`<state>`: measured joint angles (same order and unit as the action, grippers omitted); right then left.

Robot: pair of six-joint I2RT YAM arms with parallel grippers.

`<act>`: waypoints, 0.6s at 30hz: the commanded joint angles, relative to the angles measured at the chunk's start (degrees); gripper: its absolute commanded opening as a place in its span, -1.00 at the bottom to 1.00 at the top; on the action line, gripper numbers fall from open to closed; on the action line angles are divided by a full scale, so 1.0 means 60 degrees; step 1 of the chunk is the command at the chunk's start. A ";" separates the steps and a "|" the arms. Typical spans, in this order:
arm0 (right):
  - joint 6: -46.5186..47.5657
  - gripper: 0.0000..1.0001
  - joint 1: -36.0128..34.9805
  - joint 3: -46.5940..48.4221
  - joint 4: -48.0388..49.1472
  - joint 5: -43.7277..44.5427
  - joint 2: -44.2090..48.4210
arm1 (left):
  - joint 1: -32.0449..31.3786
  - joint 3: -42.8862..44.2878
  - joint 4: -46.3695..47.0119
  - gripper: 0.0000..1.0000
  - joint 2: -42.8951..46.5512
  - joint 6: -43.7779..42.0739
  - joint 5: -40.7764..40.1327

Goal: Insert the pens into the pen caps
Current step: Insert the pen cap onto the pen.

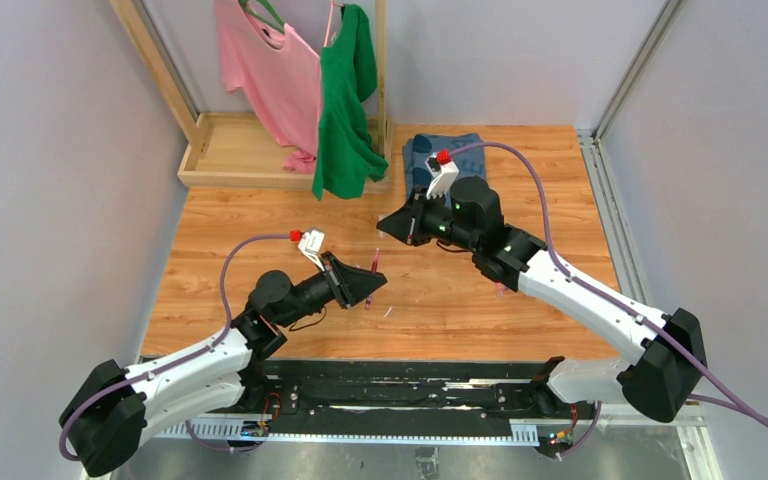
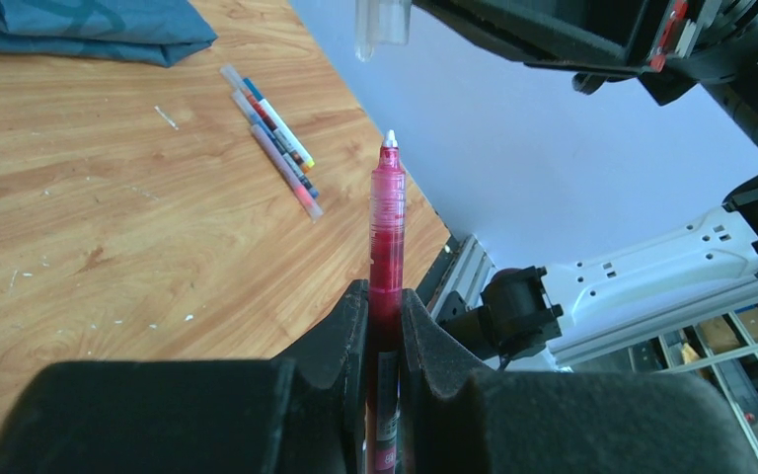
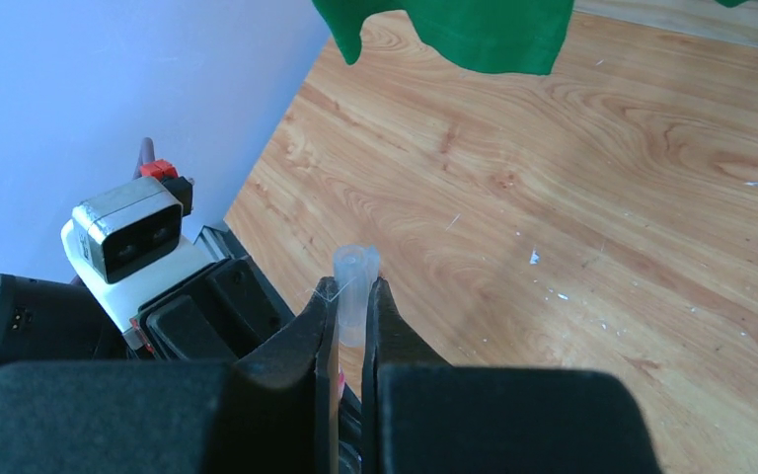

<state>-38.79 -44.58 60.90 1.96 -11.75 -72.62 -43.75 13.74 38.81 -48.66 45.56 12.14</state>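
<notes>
My left gripper (image 2: 385,291) is shut on a dark red pen (image 2: 387,212). The pen stands up out of the jaws with its pale tip bare. Above the tip, with a gap between them, hangs a clear pen cap (image 2: 382,25). My right gripper (image 3: 353,291) is shut on that clear cap (image 3: 355,267), which sticks out past the fingertips. From above, the left gripper (image 1: 375,287) with the red pen (image 1: 373,265) sits below and left of the right gripper (image 1: 385,225) over the table's middle. Several more pens (image 2: 274,143) lie side by side on the wood.
A folded blue cloth (image 1: 447,150) lies at the back of the wooden table (image 1: 520,190). A green shirt (image 1: 345,100) and a pink shirt (image 1: 260,60) hang on a wooden rack at the back left. Small white scraps (image 2: 166,117) dot the wood.
</notes>
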 commanded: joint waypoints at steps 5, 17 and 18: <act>-0.0157 -0.99 0.0095 -0.0265 0.0537 -0.0657 0.0226 | -0.0077 0.0441 0.0227 -0.99 -0.0048 0.0091 -0.0047; -0.0259 -0.99 0.0103 -0.0555 0.0538 -0.0918 0.0424 | -0.0077 0.0488 0.0229 -0.99 -0.0122 0.0169 -0.0151; -0.0259 -0.99 0.0101 -0.0570 0.0538 -0.0939 0.0428 | -0.0077 0.0500 0.0236 -0.99 -0.0133 0.0177 -0.0138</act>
<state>-39.79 -44.58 58.61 3.64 -16.01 -71.55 -43.75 14.79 38.85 -49.52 46.54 11.92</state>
